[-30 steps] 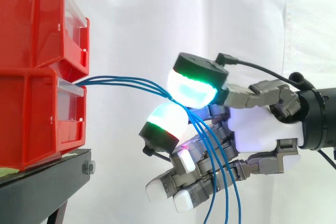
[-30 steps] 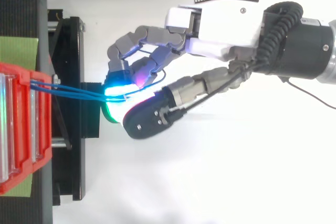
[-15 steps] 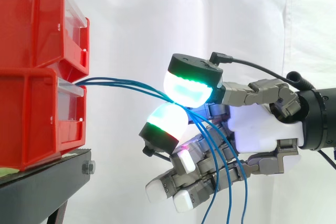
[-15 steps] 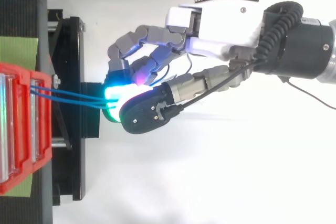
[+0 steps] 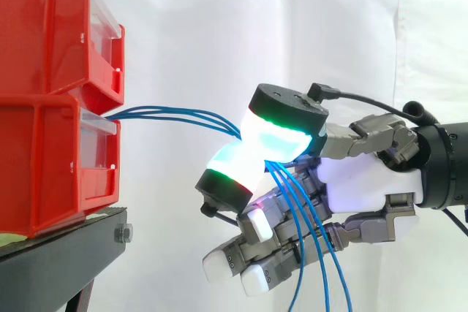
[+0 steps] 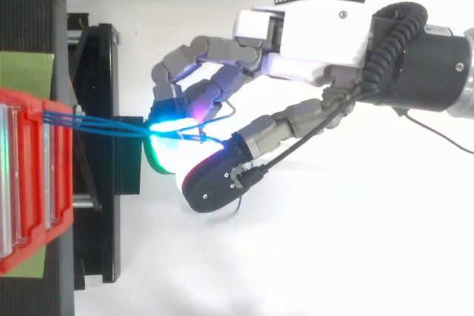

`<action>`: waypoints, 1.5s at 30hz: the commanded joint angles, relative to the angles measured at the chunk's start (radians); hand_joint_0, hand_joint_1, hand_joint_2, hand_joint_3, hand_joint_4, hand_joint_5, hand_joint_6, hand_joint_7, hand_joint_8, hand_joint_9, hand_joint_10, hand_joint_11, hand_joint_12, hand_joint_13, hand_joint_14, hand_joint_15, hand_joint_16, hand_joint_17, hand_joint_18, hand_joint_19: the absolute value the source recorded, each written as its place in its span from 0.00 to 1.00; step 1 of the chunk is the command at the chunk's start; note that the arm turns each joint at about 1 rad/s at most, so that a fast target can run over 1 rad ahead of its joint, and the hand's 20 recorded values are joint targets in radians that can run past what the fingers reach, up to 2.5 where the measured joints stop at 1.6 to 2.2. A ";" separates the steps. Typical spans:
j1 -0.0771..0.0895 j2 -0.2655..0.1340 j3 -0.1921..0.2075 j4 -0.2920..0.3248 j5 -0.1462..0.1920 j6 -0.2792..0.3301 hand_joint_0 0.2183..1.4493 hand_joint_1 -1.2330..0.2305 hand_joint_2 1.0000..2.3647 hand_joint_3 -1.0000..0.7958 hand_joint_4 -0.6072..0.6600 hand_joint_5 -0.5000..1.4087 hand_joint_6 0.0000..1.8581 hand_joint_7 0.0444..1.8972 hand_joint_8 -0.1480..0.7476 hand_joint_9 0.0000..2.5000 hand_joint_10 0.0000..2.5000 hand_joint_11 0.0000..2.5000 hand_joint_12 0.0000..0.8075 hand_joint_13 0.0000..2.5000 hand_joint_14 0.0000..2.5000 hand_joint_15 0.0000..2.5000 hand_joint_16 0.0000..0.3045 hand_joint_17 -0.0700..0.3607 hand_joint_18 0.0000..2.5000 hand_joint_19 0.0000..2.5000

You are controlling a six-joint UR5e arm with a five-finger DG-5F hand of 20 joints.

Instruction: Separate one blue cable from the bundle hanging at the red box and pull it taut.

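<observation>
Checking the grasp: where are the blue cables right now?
In the side view the blue cables run rightward from the lower red bin into the pinch of the hand's glowing pads, then hang past its palm.

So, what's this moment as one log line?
robot hand: shut on blue cables | cables: several pinched together | span to red box: slightly curved
</observation>
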 commanded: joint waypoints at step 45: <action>-0.006 0.023 0.000 -0.026 0.000 -0.022 0.35 0.31 0.00 0.28 0.63 0.15 0.49 0.74 0.48 0.33 0.01 0.35 0.40 0.17 0.00 0.10 0.14 0.39 0.18 0.13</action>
